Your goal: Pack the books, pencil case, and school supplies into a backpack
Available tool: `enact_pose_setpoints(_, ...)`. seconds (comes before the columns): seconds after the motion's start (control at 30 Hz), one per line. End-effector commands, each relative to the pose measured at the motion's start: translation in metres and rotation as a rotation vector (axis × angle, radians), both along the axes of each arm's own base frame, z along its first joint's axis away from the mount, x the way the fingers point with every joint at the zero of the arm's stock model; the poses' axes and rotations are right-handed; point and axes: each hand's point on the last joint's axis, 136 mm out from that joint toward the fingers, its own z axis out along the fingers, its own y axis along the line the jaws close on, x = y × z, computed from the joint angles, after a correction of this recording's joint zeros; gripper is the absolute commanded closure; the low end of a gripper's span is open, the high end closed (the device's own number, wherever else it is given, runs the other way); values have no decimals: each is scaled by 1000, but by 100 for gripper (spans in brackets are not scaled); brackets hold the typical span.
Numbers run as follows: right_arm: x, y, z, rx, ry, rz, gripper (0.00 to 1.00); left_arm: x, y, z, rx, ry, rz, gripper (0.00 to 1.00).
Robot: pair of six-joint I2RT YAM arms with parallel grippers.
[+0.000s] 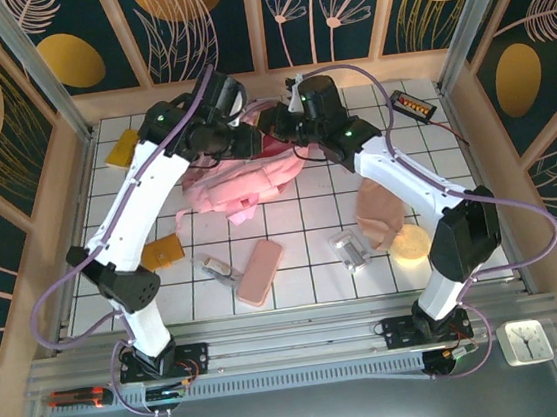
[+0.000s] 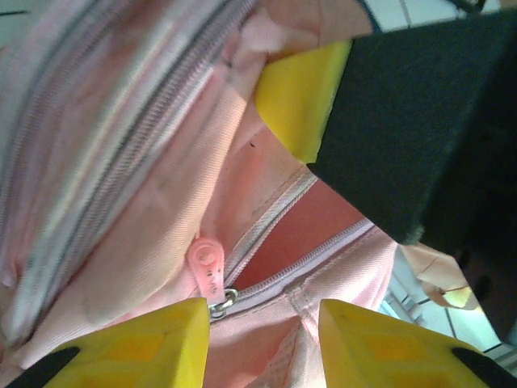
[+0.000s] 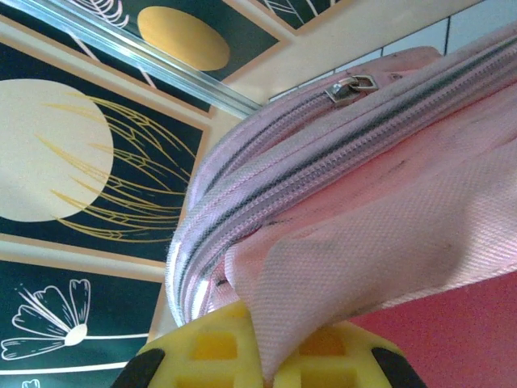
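Your right gripper [image 3: 266,356] is pinching the backpack [image 3: 388,218] flap, left gripper [image 2: 262,339] spread, yellow book [image 2: 300,93] sitting on the table, pencil case [image 1: 259,272] lying unpacked by the table's [image 1: 434,156] near edge.

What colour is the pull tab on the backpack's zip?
Pale pink, like the backpack; the pull tab shows best in the left wrist view.

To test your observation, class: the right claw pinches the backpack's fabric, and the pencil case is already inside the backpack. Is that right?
Wrong about the pencil case: it lies on the table, nearer the arms than the backpack, as the top external view shows. The right claw does pinch the backpack's fabric.
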Motion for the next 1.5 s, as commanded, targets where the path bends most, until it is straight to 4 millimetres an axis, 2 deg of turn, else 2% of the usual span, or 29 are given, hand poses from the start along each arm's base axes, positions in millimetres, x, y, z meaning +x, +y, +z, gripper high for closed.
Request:
enact_pose_setpoints(0.0,0,6,64,106,-147,-4,100,-10,9,-16,66,81,47,62)
enact_pose_setpoints(0.07,-1,6,65,108,-149,-4,100,-9,10,-21,87,81,55,63)
enact_pose_setpoints(0.43,-1,9,62,105,-142,6,100,-6,21,-13,112,38,97,65)
enact_pose_setpoints(0.6,-1,11,63,111,-142,14,100,-6,25,-25,148,56,100,64)
enact_pose_setpoints(0.87,-2,12,64,114,-141,21,100,0,25,-29,170,52,108,64)
enact_pose_setpoints(0.97,-2,10,64,110,-141,17,100,6,22,-27,164,42,109,69)
enact_pose_setpoints(1.17,-3,7,65,104,-144,12,100,11,29,-38,187,65,120,74)
enact_pose_setpoints(1.47,-2,7,69,107,-149,10,100,14,39,-52,221,80,134,68)
